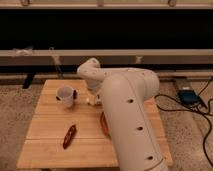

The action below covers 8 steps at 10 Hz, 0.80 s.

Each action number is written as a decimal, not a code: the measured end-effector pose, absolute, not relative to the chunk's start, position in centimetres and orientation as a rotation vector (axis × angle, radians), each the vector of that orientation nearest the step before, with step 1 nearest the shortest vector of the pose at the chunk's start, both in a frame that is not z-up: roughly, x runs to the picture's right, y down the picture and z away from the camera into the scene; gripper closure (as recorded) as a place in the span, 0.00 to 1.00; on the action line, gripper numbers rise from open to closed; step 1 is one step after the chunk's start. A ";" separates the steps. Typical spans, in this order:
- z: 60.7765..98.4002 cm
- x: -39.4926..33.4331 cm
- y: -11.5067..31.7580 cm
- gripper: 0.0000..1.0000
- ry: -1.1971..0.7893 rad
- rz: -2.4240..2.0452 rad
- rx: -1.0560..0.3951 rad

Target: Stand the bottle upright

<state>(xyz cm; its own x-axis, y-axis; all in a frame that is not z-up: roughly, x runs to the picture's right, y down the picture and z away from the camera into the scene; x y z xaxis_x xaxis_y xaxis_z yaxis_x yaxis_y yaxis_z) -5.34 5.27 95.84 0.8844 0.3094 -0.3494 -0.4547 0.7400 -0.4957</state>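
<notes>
light: dim, from above | backdrop: black | focus: soft | tool (93, 101): shaded beneath arm (125, 112), over table (45, 145)

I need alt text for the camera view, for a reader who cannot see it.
A white robot arm reaches over a wooden table, its gripper low beside a white cup. A dark red object lies nearer the front.
</notes>
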 end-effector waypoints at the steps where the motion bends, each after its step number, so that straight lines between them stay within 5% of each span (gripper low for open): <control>1: 95.8 -5.3 5.3 0.20 0.252 0.424 -0.606; 8: 95.8 -5.2 5.4 0.20 0.251 0.425 -0.608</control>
